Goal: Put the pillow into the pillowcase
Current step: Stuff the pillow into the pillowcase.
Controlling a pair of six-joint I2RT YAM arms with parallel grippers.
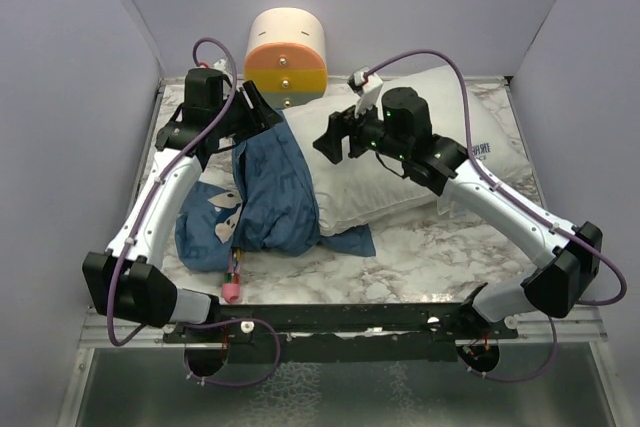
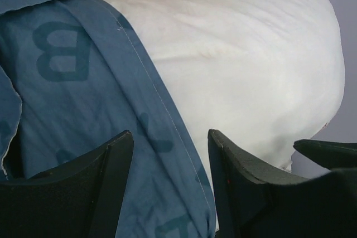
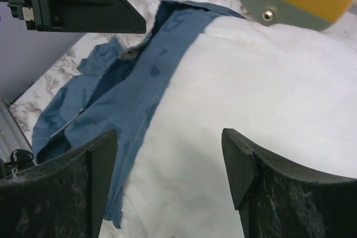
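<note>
The left hand (image 2: 170, 132) and right hand (image 3: 168, 132) have fingers apart, holding nothing. The pillowcase (image 1: 270, 197) covers only one end of the pillow (image 1: 370, 202) and could slip off.

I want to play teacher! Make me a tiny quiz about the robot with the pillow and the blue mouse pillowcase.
1. True or false: the pillow is completely inside the pillowcase.
2. What stands behind the pillow at the far edge of the table? A) a cream-and-orange cylinder B) a red bucket C) a green box
3. Fill the gap: the left gripper and the right gripper both have their jaws ____.
Key: 1 false, most of the pillow shows bare; 2 A; 3 open.
</note>
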